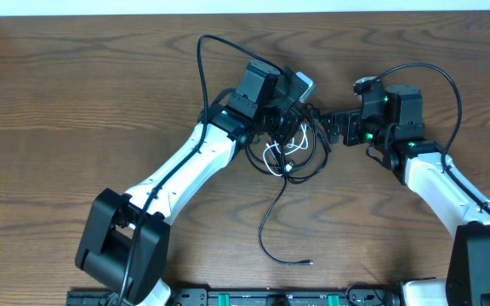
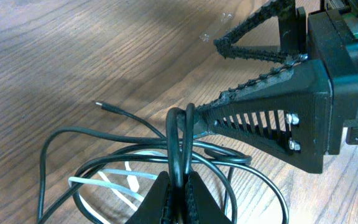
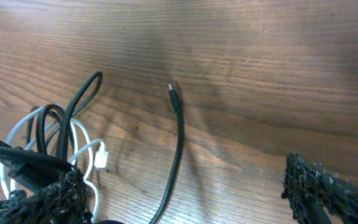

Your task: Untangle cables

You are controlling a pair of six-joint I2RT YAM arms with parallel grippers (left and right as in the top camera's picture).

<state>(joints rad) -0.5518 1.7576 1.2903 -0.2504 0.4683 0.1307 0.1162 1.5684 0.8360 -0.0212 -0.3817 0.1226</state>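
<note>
Left gripper is pressed together on a doubled black cable loop. Right gripper stands spread just right of the tangled cables at mid-table. They look light, limp and probably slippery, so take the white cable near its plug.

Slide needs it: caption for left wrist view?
Left gripper shut on a black cable loop, right gripper open nearby.

txt: none legible — labels: none | all 3 views
</note>
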